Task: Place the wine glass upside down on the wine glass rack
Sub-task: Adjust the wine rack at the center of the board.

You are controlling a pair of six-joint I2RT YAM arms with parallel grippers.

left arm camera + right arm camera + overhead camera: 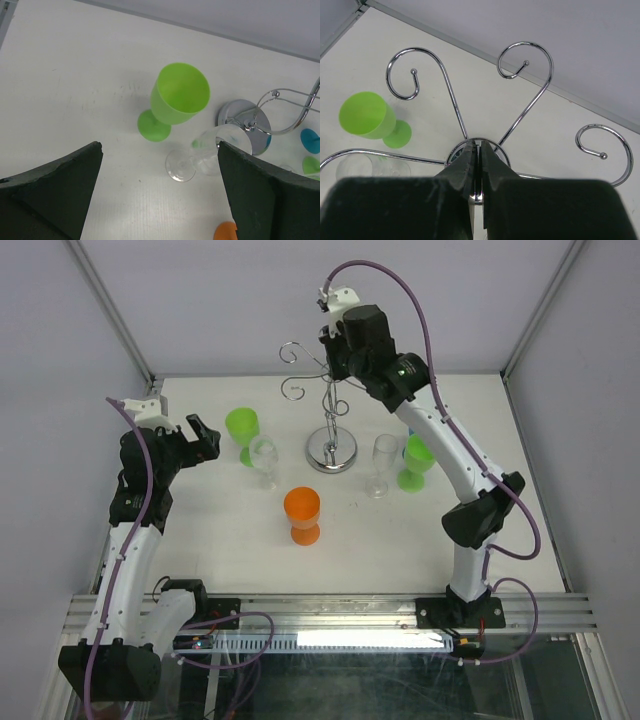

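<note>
The chrome wine glass rack (332,450) stands at the back centre on its round base, scroll arms on top. My right gripper (335,362) is above it, shut on the top of its thin central post; the right wrist view shows the fingers (481,160) pinching the post over the base (501,150). A clear wine glass (264,458) stands upright left of the rack, next to a green glass (241,427). My left gripper (205,435) is open and empty, hovering left of them; its view shows the clear glass (210,155) and the green glass (177,97) ahead.
A second clear glass (383,462) and a green glass (415,462) stand right of the rack, under my right arm. An orange glass (302,512) stands in front of the rack. The back and side walls enclose the white table.
</note>
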